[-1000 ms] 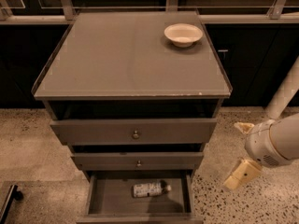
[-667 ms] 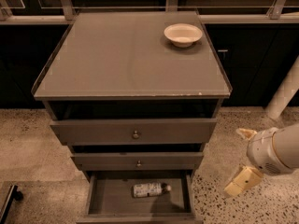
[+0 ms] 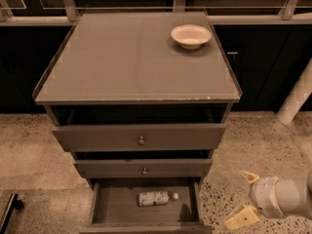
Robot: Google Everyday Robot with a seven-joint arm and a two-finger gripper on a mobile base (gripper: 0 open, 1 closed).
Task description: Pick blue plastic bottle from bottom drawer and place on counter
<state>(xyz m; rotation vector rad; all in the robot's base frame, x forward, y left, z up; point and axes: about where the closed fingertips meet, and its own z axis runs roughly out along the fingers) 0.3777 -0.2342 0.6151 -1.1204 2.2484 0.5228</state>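
Note:
The blue plastic bottle (image 3: 155,198) lies on its side on the floor of the bottom drawer (image 3: 117,207), white cap pointing right. The drawer is pulled out and open. The counter (image 3: 126,57) is the flat grey top of the cabinet. My gripper (image 3: 246,198) is low at the right, outside the cabinet and to the right of the bottom drawer. Its two cream fingers are spread apart, with nothing between them. It is well clear of the bottle.
A cream round bowl (image 3: 190,35) stands at the counter's back right. Two wider knobbed drawers (image 3: 140,139) sit above the bottom one, both slightly out. A white post (image 3: 296,97) rises at the right. The floor (image 3: 34,155) is speckled.
My gripper and arm have moved downward at the right of the cabinet, toward the level of the bottom drawer. The bottle, the bowl and the drawers have not moved.

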